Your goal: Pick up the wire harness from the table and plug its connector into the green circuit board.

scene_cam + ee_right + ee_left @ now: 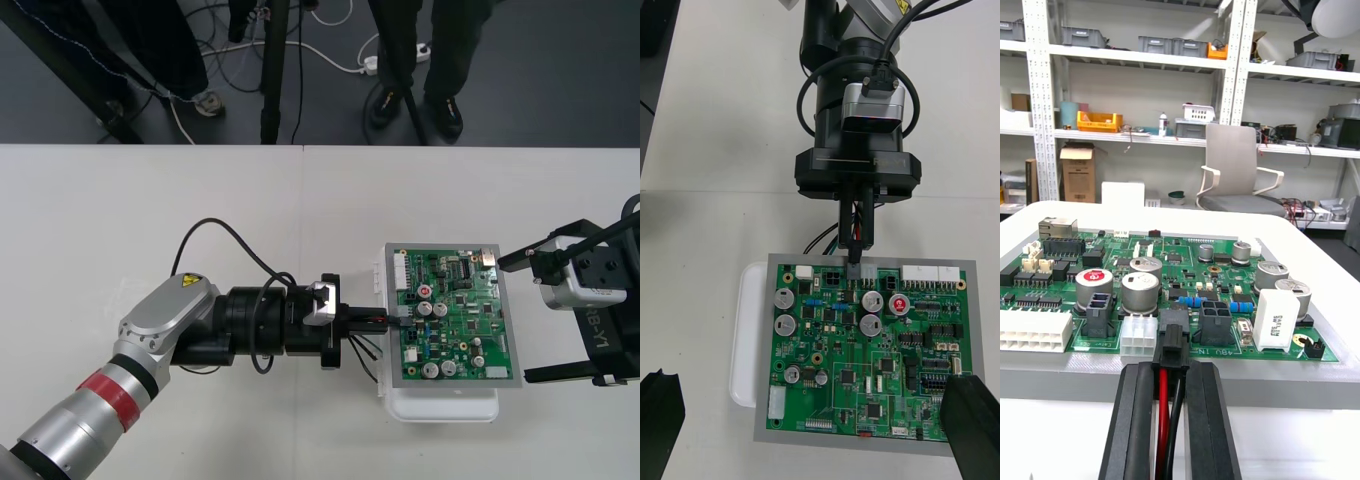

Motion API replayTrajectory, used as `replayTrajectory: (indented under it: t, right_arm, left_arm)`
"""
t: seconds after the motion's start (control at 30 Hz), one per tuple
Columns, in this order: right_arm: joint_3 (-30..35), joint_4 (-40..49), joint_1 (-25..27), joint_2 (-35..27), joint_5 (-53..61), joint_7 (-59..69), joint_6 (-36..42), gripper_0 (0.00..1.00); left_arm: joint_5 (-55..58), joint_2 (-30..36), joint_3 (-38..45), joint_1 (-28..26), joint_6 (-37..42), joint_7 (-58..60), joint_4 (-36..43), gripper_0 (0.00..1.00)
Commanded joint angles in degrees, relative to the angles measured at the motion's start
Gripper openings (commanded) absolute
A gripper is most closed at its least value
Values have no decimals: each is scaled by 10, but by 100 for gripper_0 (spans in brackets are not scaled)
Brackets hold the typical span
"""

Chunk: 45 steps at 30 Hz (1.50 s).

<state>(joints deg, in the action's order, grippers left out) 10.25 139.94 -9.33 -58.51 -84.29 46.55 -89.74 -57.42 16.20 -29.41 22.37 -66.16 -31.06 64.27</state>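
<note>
The left claw [1171, 369] is pinched shut on the wire harness [1162, 409] just behind its black plug [1174, 341], which meets a socket on the green circuit board's [455, 320] left edge; seated or not, I cannot tell. A tilted push could jam the plug or shove the unheld board. The harness lies parallel to the desk's [300, 200] near edge, plug toward the right edge. The right claw [515, 318] hangs wide open and empty at the board's right side.
</note>
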Motion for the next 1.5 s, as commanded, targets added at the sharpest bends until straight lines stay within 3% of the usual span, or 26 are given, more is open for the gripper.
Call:
replayTrajectory:
  t: [0.03,1.37,1.4,1.43,1.47,1.5]
  right_arm:
    - [-8,0,-16,4,-1,28,-3,100]
    - [-8,0,-16,5,-2,28,-3,100]
    - [-8,0,-16,4,-1,28,-3,100]
    - [-8,0,-16,4,-2,28,-3,100]
    - [-8,0,-16,4,-1,28,-3,100]
    - [-8,0,-15,5,-1,28,-3,100]
  left_arm:
    - [-1,-35,-14,27,10,-30,9,0]
    - [-2,-50,-14,26,10,-37,-8,1]
    - [-1,-49,-14,27,10,-38,-8,23]
    - [0,-48,-14,26,10,-37,-8,33]
    - [3,-46,-14,27,10,-37,-8,49]
    - [5,-44,-14,27,10,-37,-8,54]
